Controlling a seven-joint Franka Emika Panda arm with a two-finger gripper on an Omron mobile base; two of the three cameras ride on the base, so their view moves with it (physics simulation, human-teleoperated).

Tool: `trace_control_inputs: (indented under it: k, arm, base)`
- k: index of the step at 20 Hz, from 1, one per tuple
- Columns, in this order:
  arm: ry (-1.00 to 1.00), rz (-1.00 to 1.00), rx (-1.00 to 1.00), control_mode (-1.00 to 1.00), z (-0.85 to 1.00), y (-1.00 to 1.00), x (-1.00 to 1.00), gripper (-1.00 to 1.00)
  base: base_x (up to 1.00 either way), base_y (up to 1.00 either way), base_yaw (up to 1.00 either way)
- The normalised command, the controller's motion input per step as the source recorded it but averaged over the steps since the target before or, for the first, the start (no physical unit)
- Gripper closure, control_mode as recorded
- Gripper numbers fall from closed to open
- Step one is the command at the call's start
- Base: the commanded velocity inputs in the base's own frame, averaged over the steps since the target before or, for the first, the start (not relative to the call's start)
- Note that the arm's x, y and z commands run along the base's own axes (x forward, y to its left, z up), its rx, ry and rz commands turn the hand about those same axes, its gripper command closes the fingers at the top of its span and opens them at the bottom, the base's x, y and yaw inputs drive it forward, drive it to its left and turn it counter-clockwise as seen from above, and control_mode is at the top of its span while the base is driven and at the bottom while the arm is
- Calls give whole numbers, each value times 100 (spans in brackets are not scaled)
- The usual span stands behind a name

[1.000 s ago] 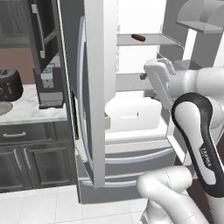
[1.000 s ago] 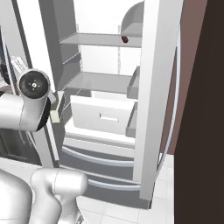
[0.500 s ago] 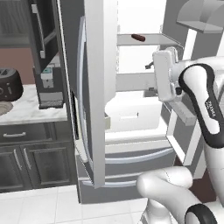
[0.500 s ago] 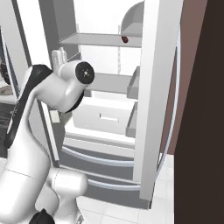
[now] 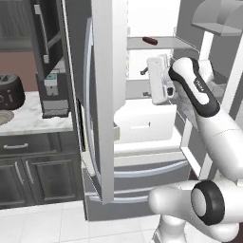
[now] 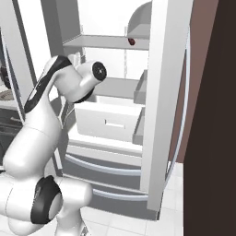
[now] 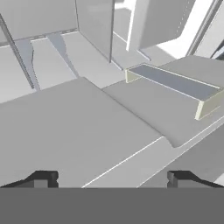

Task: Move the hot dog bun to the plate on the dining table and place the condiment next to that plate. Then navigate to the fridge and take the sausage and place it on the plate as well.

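Fridge [image 5: 142, 156] doors are wide open, and the sausage [image 5: 150, 40] is lying up on the top shelf [image 5: 166, 43], toward the back. Gripper [image 7: 111, 177] is spread open with nothing in it, sitting at about the middle shelf level, well below the sausage. Hand cam is mostly grey panels, the inner side of the fridge's left door with its bin. Toaster [image 5: 10, 91] is on the counter [image 5: 33, 121] to the left.

The small dark-red sausage [image 5: 150, 40] on the fridge's upper grey shelf [image 5: 166, 43] is too small to show detail; in the right base view, it [image 6: 132, 41] is clear of the white door frame [image 6: 163, 92]. The black toaster [image 5: 9, 91] on the marble bench [image 5: 33, 121] is cut off by the left edge. The end effector's dark fingertips [image 7: 43, 178] are cropped at the bottom of the hand view.
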Motion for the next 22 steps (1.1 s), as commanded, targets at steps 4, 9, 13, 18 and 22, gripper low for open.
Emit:
trace_control_inputs:
  k: [4, 9, 13, 18, 22]
  arm:
    - [7, 0, 0, -100, -27, 60, 56, -100]
    - [1, 0, 0, -100, -15, 75, 13, -100]
    - [0, 7, 0, -100, -10, 93, -18, -100]
    - [0, 8, 0, -100, -11, 93, -20, -100]
    - [0, 7, 0, -100, -10, 93, -4, -100]
  base:
    - [0, 0, 0]
    - [0, 0, 0]
    - [0, 0, 0]
    - [0, 0, 0]
    - [0, 0, 0]
